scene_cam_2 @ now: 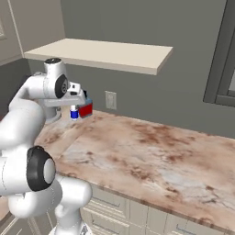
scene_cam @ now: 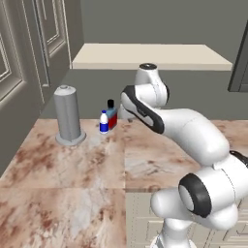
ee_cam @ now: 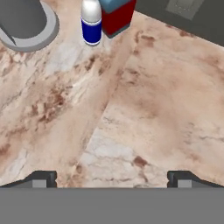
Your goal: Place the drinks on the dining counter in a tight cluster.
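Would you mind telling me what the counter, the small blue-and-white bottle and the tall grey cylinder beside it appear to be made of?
The counter looks like polished stone: brown-pink marbled veining with a seam line across it. The small blue-and-white bottle seems to be smooth plastic, judging by its flat colours and rounded white shoulders. The tall grey cylinder on its round base could be matte metal or plastic; its even grey leaves that open.

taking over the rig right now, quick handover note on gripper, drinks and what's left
Gripper: open and empty, hovering above bare marbled counter, short of the drinks.
Drinks: the small blue-and-white bottle and the red-and-blue container stand upright, close together, near the back wall. The grey cylinder on its round base stands to their left; it is not a drink.
Done: those two already sit tight together; nothing is held.
Left: these views can't confirm this is the dining counter. If not, both need moving and regrouping.
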Robot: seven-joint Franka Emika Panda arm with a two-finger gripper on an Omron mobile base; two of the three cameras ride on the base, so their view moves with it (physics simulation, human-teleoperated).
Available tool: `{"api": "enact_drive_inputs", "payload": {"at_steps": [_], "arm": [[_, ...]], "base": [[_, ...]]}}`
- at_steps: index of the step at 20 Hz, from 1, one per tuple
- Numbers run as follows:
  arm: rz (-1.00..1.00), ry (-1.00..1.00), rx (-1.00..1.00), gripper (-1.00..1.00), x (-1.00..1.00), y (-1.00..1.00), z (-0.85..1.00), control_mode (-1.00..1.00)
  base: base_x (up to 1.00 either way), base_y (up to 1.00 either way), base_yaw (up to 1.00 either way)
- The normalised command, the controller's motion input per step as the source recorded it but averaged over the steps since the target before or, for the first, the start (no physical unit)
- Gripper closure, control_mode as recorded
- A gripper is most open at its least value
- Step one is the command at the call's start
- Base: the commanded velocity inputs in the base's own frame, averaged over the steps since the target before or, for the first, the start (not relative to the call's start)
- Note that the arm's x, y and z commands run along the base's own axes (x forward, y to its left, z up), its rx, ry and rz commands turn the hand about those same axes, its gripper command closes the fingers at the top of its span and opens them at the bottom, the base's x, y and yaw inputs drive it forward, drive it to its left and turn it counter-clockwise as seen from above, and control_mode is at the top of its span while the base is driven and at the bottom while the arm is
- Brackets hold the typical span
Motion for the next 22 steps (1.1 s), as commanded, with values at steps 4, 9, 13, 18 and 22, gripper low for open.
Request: {"api": "enact_drive_inputs", "payload": {"at_steps": [4, 9, 13, 18, 22], "arm": [[0.0, 0.02, 0.04, -1.0, 0.49, 0.32, -0.07, -1.0], [0.0, 0.01, 0.09, -1.0, 0.34, 0.29, 0.0, -1.0], [0.0, 0.03, 0.0, -1.0, 0.21, 0.44, -0.41, -1.0], [0.0, 0.05, -0.01, -1.0, 0.39, 0.32, -0.51, -1.0], [-0.01, 0.03, -0.05, -1.0, 0.49, 0.08, -0.07, -1.0]], "base": [[0.0, 0.0, 0.0], [0.0, 0.0, 0.0], [0.0, 0.0, 0.0], [0.0, 0.0, 0.0], [0.0, 0.0, 0.0]]}}
